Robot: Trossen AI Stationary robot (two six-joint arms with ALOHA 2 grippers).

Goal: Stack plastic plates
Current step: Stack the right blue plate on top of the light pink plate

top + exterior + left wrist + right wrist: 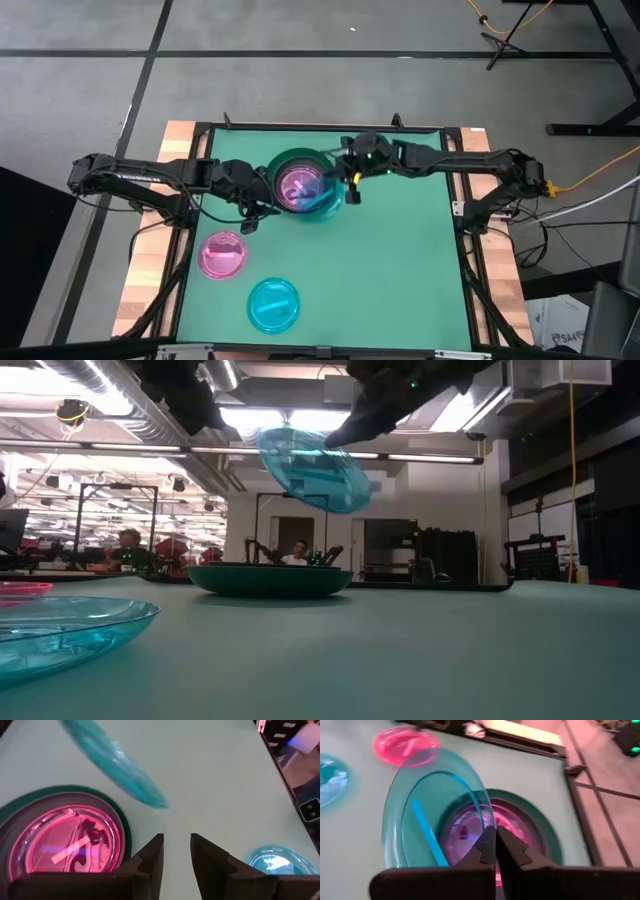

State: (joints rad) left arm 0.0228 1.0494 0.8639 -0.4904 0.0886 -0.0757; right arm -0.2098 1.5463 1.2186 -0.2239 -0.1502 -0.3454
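Nearest the low camera, a cyan plate [60, 628] lies flat on the green table [420, 650], with the rim of a loose pink plate [22, 589] just behind it. Farther back sits the dark green plate [268, 579], and above it the right gripper [495, 851] holds a second cyan plate [313, 468] in the air by its rim, fingers pinched tight on the edge. That plate is tilted steeply, its high side toward the left arm and its low side toward the right gripper.

From above, the dark green plate [297, 183] holds a pink plate [300, 186] nested in a grey one, and the lifted cyan plate [328, 203] overhangs its rim. The left gripper [176, 854] waits beside this stack with its fingers a narrow way apart, holding nothing.

Counted: two cyan, two pink, one green, one grey. Wide bare table lies on the right arm's side; the loose pink [222, 253] and cyan [273, 304] plates sit near the front left corner
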